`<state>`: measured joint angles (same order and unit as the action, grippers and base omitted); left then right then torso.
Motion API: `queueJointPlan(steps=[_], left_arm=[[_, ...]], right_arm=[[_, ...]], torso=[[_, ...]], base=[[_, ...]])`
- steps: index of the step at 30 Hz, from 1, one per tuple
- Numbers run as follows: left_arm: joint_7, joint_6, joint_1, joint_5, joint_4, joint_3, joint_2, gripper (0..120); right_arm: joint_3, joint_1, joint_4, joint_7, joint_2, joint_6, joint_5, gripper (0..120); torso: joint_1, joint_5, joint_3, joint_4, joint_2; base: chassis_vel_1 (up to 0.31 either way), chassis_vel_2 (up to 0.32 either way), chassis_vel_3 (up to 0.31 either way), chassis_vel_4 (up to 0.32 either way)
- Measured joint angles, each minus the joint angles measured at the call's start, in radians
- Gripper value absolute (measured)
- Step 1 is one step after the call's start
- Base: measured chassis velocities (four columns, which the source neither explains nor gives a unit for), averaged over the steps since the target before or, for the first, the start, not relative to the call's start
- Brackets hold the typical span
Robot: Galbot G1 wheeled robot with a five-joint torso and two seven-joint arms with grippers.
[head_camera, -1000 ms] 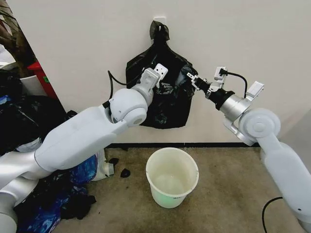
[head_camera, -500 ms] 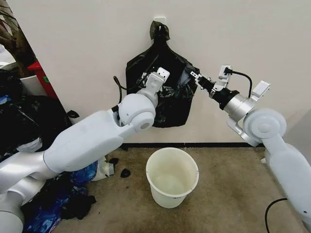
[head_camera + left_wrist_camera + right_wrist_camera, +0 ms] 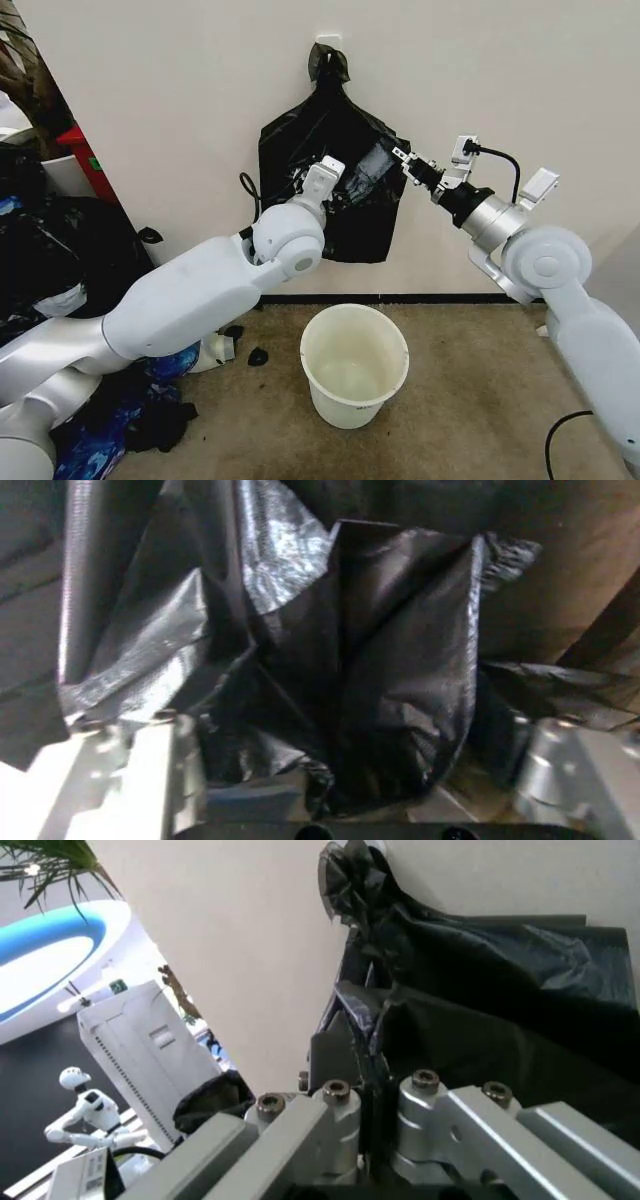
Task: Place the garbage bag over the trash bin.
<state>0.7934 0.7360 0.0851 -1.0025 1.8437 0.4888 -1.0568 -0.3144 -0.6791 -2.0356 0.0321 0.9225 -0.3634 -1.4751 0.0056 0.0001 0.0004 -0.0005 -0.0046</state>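
Observation:
A flat black bag with a knotted top [image 3: 330,75] hangs on the wall. In front of it, a glossy, wrinkled garbage bag [image 3: 365,170] is gathered between my two grippers. My right gripper [image 3: 403,160] is shut on the film's edge [image 3: 365,1042] at the hanging bag's right side. My left gripper [image 3: 345,735] is pushed into the film at the bag's middle, its fingers [image 3: 140,757] spread wide with a bunch of film [image 3: 390,690] between them. The trash bin [image 3: 345,400], a round white bucket, stands upright on the floor below, apart from both grippers.
A heap of black bags [image 3: 50,250] and blue patterned bags [image 3: 120,400] fill the left floor, with a red box [image 3: 85,160] behind. Small black scraps [image 3: 257,355] lie left of the bucket. A cable [image 3: 560,430] runs at bottom right. Bare carpet lies right of the bucket.
My left arm has slid right and down across the hanging bag. My right gripper shifted slightly right with the film edge, then held still.

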Motion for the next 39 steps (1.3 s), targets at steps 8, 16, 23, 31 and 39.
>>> queueJointPlan(steps=[8,16,23,31,39], left_arm=[[-0.016,-0.001,0.007,0.016,0.004,-0.010,0.004,41],[-0.034,-0.013,0.010,0.019,0.016,-0.013,0.006,12],[-0.035,-0.027,0.010,-0.001,0.043,-0.026,0.007,0],[-0.029,-0.043,0.040,-0.080,0.133,-0.084,0.052,0],[-0.046,-0.080,0.094,-0.139,0.212,-0.195,0.109,0]], right_arm=[[-0.006,-0.011,0.001,0.000,-0.001,0.000,0.007,0],[-0.013,-0.016,0.001,0.002,-0.006,0.000,0.015,0],[-0.040,-0.052,0.000,-0.020,-0.022,0.004,0.055,0],[-0.070,-0.122,-0.005,-0.072,-0.052,0.023,0.141,0],[-0.101,-0.185,-0.045,-0.077,-0.076,0.032,0.173,0]], torso=[[0.000,0.0001,0.000,0.0000,0.000],[0.000,0.0001,0.000,-0.0001,0.000],[0.000,0.0001,0.000,0.0000,0.000],[0.000,0.0000,0.000,0.0002,0.000],[0.000,0.0000,0.000,-0.0002,0.000]], base=[[0.000,0.000,0.000,0.000],[0.000,0.000,0.000,0.000],[0.000,0.000,0.000,0.000],[0.000,0.000,0.000,0.000],[0.000,0.000,0.000,0.000]])
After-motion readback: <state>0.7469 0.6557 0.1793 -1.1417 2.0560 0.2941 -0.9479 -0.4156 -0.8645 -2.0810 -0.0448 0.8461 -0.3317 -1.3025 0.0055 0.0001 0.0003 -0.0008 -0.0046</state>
